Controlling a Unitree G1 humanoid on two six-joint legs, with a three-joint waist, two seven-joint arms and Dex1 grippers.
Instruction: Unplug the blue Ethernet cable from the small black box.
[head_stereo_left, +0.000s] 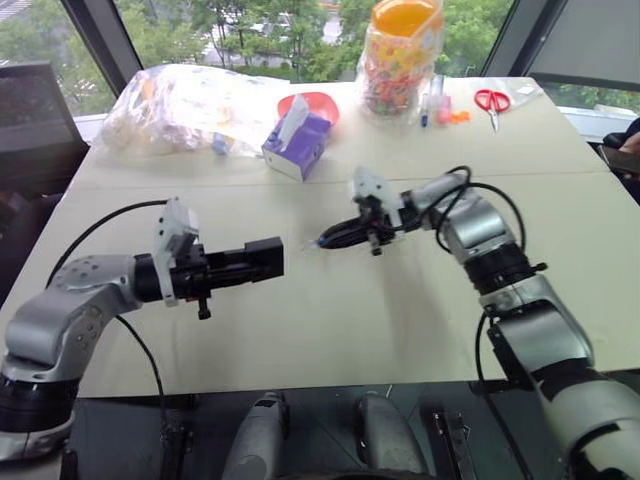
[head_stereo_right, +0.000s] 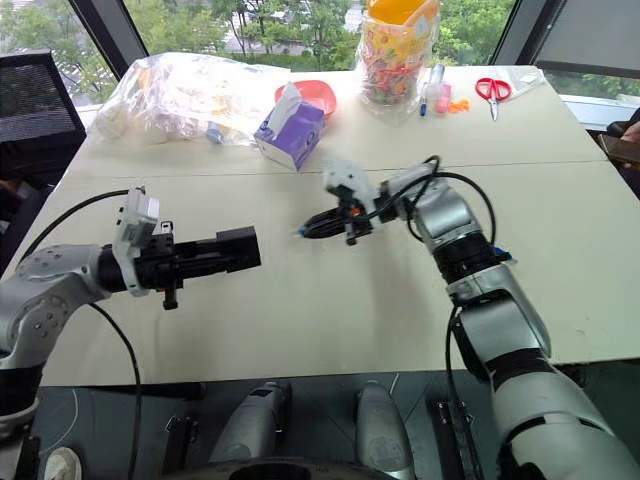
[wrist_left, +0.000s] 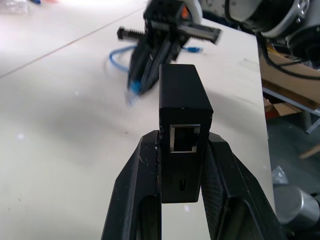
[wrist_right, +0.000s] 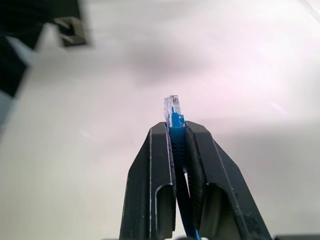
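Blue cord and clear plug: I see the blue Ethernet cable pinched between the 2 black fingers of the right gripper, with the transparent plug tip sticking out just past the fingertips. From the head camera that gripper hangs above the middle of the beige table, pointing toward the robot's left. In the left wrist view a loop of the same cord trails behind the right gripper, over the tabletop.

The plug is out of the small black box. I see the box clamped between the fingers of the left gripper, held above the table and pointing toward the right gripper. Its port faces the left wrist camera, a square metal-rimmed socket with nothing in it. A clear gap separates box and plug; they are near each other but not touching.

At the far edge of the table I can make out a purple tissue box, a crumpled clear plastic bag, a jar with an orange lid, and red scissors.
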